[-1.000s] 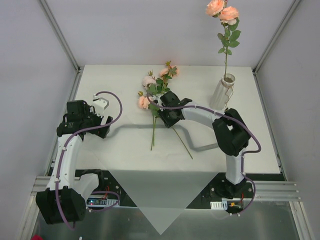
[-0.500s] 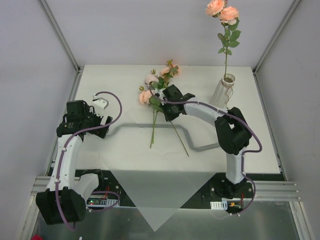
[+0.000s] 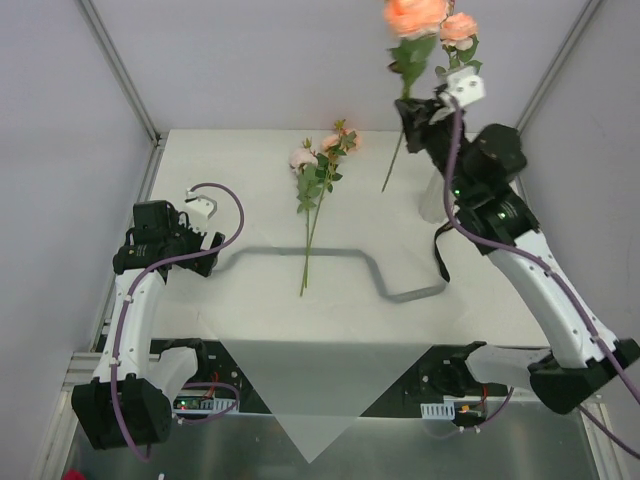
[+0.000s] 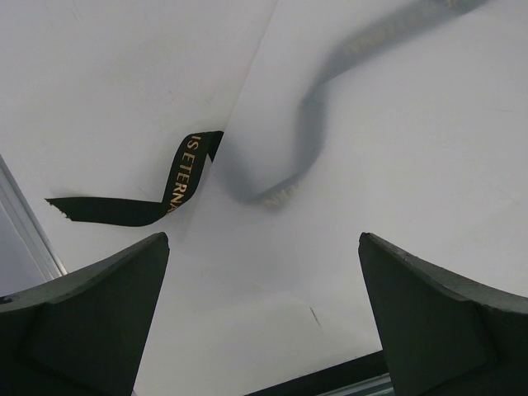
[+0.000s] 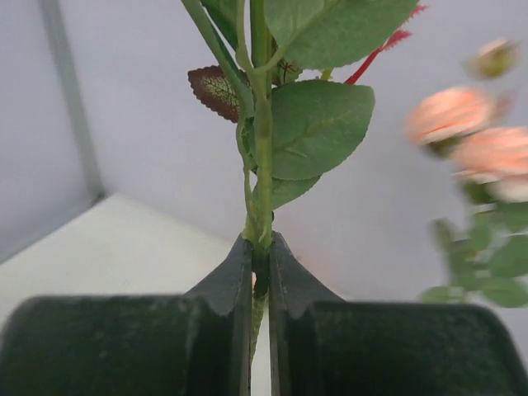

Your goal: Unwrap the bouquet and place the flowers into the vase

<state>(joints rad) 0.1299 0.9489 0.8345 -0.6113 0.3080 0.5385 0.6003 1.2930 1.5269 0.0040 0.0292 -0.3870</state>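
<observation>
leafy rose stem [image 3: 392, 165], now aloft

The tool [image 5: 260, 252] pinches a green flower stem [image 5: 262, 124] between its dark fingers [image 5: 223, 289] — broad leaves [image 5: 318, 128] spread just above the grip. Blurred peach roses [image 5: 450, 111] hang at right; the white surface [image 5: 115, 247] lies below, left.
</observation>
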